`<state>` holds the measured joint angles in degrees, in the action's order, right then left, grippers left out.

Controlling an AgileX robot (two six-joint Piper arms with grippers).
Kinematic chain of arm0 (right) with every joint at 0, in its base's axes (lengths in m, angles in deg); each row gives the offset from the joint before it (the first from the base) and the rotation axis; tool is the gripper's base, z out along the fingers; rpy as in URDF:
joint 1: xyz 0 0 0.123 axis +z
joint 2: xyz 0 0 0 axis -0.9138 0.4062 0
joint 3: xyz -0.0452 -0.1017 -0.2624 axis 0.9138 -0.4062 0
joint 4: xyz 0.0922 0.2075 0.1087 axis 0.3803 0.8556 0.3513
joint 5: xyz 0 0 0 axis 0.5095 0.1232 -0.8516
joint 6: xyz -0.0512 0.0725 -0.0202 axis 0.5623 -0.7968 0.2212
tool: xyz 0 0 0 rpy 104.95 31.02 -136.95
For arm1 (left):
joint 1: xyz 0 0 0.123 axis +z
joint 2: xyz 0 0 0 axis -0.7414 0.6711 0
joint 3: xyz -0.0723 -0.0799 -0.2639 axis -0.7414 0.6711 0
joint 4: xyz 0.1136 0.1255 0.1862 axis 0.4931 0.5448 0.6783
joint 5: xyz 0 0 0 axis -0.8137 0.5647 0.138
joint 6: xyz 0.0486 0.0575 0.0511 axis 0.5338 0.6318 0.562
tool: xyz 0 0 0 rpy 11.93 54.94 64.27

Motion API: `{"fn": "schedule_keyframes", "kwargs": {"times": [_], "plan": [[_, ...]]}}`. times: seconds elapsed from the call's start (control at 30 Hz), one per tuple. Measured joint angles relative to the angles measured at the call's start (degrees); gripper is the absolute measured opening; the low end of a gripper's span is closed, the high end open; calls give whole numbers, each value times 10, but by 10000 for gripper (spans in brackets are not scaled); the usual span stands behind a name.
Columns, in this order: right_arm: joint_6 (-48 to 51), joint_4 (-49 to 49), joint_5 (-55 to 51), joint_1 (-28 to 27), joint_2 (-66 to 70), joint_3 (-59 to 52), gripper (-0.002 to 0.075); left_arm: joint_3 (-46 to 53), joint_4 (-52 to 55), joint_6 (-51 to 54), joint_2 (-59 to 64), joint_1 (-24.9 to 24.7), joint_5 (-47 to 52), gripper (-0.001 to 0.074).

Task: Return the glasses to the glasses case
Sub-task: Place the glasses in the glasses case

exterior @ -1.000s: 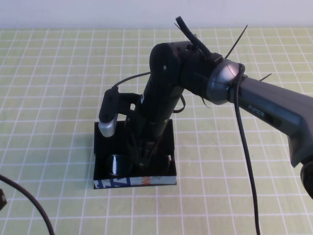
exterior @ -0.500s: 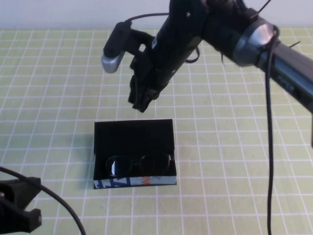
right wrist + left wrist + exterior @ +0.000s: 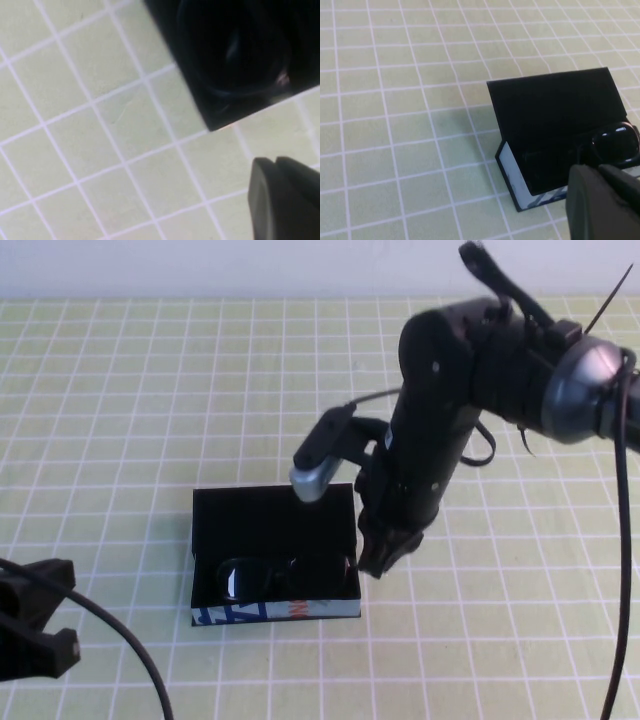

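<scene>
Black thick-rimmed glasses (image 3: 287,577) lie inside your matte black case (image 3: 273,525); light, fragile. Right hand (image 3: 374,565) pinched empty beside it; left hand (image 3: 35,635): closed, empty.

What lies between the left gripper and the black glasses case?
Only bare green checked tablecloth, seen in the high view, separates the left gripper from the matte black glasses case.

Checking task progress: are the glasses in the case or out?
In. The glasses lie inside the open case, near its printed front edge.
</scene>
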<state>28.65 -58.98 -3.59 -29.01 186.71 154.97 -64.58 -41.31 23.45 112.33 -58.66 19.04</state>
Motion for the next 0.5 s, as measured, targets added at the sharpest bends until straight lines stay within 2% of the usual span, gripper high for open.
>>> {"fn": "schedule_keyframes", "kwargs": {"times": [0.2,0.5], "plan": [[-7,39,40,0,21,-24,-16,0,0,0,0,0,-7,-3],[-17,47,120,0,45,-25,-16,0,-3,2,0,0,1,-3]]}}
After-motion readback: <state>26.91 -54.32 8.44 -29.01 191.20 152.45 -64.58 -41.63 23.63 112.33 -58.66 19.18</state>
